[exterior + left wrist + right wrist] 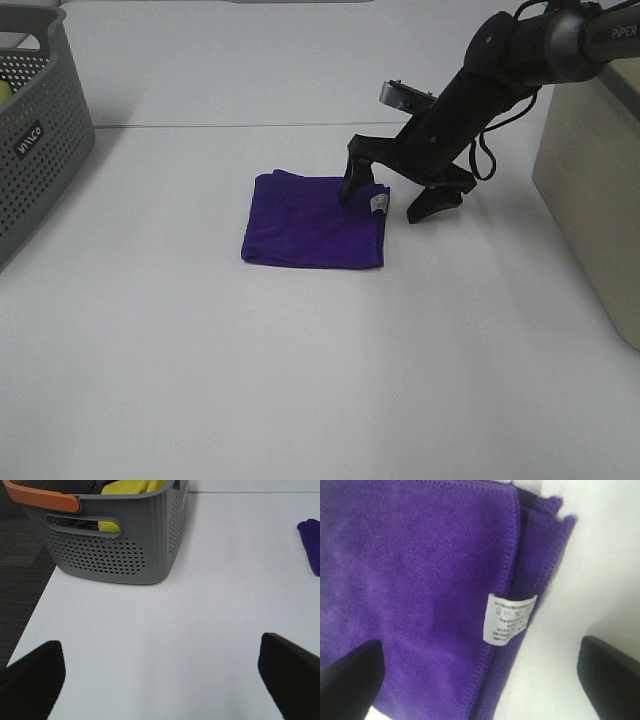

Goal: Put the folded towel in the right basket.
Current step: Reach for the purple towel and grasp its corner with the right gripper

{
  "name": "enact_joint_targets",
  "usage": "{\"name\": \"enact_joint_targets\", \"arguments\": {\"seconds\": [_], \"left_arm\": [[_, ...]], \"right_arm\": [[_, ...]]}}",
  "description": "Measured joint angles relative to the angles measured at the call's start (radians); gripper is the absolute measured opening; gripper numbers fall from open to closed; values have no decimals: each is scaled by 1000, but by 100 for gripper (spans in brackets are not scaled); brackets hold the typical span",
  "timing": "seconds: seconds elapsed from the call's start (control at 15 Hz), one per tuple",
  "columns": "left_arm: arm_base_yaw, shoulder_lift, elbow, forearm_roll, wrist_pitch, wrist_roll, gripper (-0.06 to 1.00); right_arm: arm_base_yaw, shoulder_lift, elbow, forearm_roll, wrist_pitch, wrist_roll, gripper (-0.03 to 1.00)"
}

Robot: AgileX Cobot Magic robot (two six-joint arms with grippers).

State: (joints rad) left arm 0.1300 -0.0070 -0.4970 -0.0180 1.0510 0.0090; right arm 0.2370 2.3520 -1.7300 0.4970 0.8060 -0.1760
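Fingers of the right arm [355, 182], black and spread wide, straddle the right edge of the folded purple cloth towel [310, 222], lying flat midway on the white bench [200, 380]. Left fingers [292, 680] gape likewise, holding nothing. Well right stands the tall beige basket [595, 190].

The folded towel [420, 580], deep purple with a stitched hem, fills most of the view and lies flat on the white bench [600, 570]. A small white care label [510, 619] with fine print sits at its layered edge. The right gripper [480, 685] is spread wide: one of its dark fingers [350, 680] hangs over the cloth, the other [610, 675] over bare bench just beyond the towel's edge.
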Motion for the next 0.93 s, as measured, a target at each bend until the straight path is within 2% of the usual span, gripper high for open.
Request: {"name": "enact_joint_targets", "arguments": {"seconds": [0.27,0.4,0.67,0.8,0.87,0.93], "left_arm": [[0,0,0,1,0,0,99],[0,0,0,1,0,0,99],[0,0,0,1,0,0,99],[0,0,0,2,0,0,99],[0,0,0,4,0,0,99],[0,0,0,5,0,0,99]], "right_arm": [[0,15,-7,12,-5,11,95],[6,37,-18,63,-11,16,94],[120,76,-30,116,-98,29,86],[172,91,-30,135,-154,33,74],[200,100,-30,136,-188,35,58],[223,105,-30,136,-216,40,35]]}}
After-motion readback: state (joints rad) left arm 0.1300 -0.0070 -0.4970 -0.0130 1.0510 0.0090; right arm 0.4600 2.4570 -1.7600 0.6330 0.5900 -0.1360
